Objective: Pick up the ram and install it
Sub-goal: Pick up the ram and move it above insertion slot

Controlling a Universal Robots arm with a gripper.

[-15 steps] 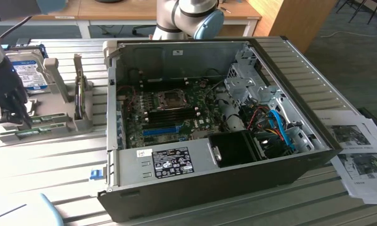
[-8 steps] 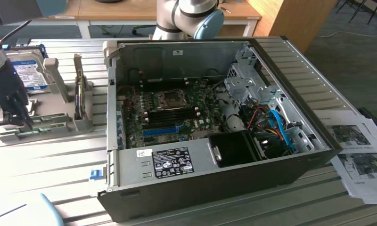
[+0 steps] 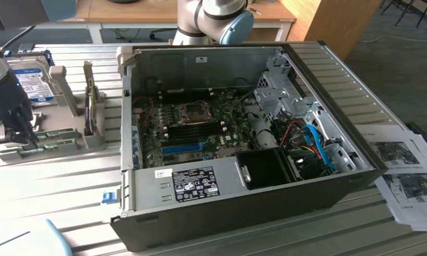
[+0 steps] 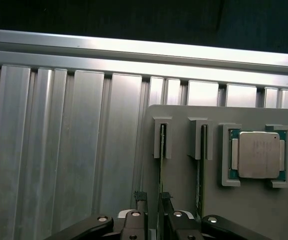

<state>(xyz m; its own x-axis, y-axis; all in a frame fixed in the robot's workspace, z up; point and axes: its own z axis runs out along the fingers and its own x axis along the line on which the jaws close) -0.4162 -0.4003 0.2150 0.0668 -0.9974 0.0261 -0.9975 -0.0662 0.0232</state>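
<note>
Wrist view: the tool (image 4: 152, 199) stands open, its fingertips either side of the ram (image 4: 160, 172) and not clamped on it; the ram stands on edge in a slot of the grey holder (image 4: 181, 190); a second stick (image 4: 199, 175) stands in the neighbouring slot, with a CPU (image 4: 258, 155) beyond it; in the exterior view the holder rests on the ribbed bench (image 3: 71, 181), to the exterior view's left of the open computer case (image 3: 356, 90).
</note>
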